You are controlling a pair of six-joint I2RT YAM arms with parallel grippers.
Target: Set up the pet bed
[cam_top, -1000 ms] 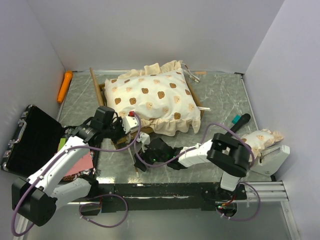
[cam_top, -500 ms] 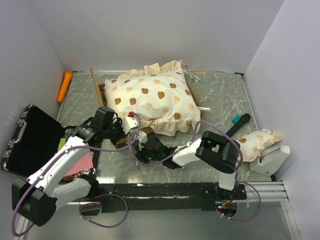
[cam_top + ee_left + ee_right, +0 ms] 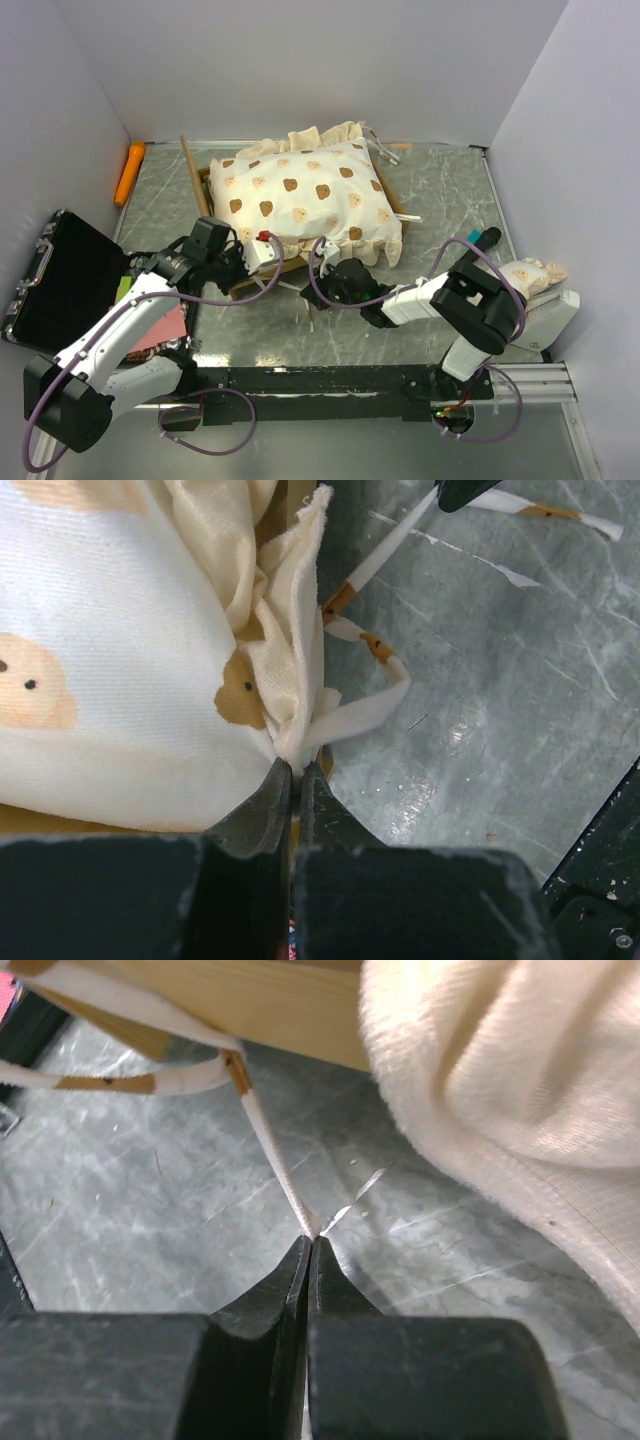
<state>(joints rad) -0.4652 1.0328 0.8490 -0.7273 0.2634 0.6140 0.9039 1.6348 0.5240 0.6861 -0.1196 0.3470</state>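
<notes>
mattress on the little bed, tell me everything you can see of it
The mattress is a puffy cream cushion printed with brown bear faces, ruffled round its edge, with thin white ties at its corners. It lies askew on the wooden bed frame, overhanging the near side. The left pincer is shut on its near left corner where a tie starts; the right pincer is shut on a tie partway along.

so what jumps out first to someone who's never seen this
The puffy bear-print mattress heaped on the light-wood bed frame at the table's back middle. At the near edge the left gripper is shut on its corner, the right gripper on a tie ribbon. A black hard case sits at the far left.
</notes>
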